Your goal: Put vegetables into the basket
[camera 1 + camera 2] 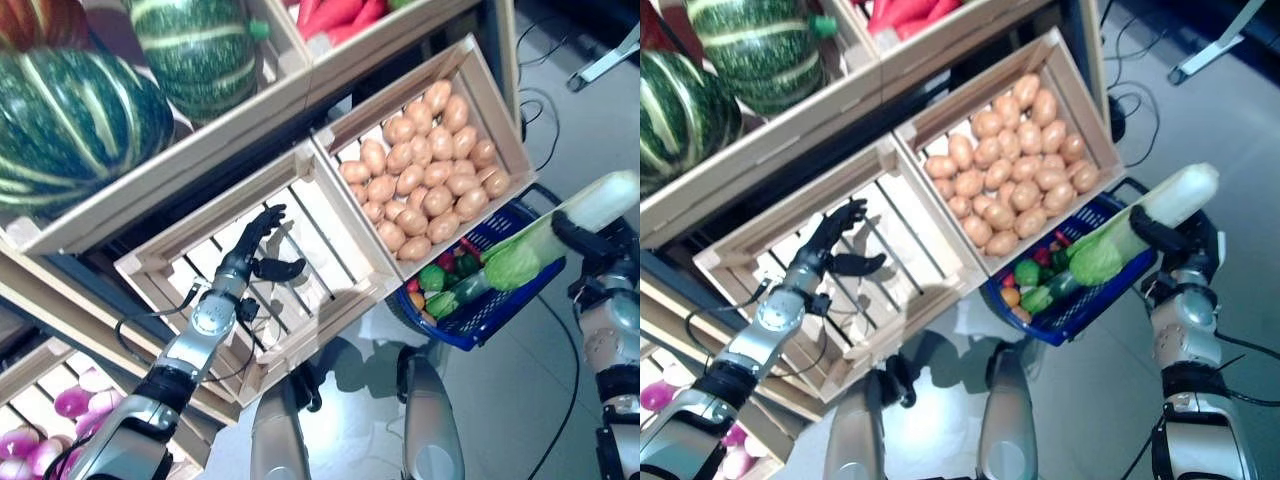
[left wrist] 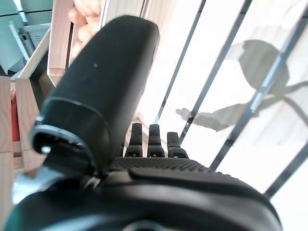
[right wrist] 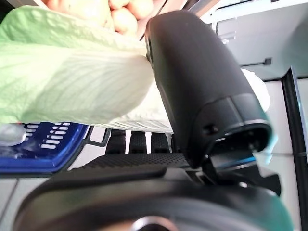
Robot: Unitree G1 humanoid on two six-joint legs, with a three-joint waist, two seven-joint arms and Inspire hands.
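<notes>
My right hand is shut on a long pale-green Chinese cabbage, thumb over its white stalk, and holds it tilted with its leafy end over the right rim of the blue basket. The cabbage also shows in the right wrist view under my thumb. The basket stands on the floor below the potato crate and holds green, red and orange vegetables. My left hand is open, fingers spread, above the slats of an empty wooden crate, touching nothing.
A wooden stand with slanted crates fills the left and top. A crate of potatoes sits right above the basket. Big green striped pumpkins lie on the upper shelf. Grey floor lies to the right of the basket.
</notes>
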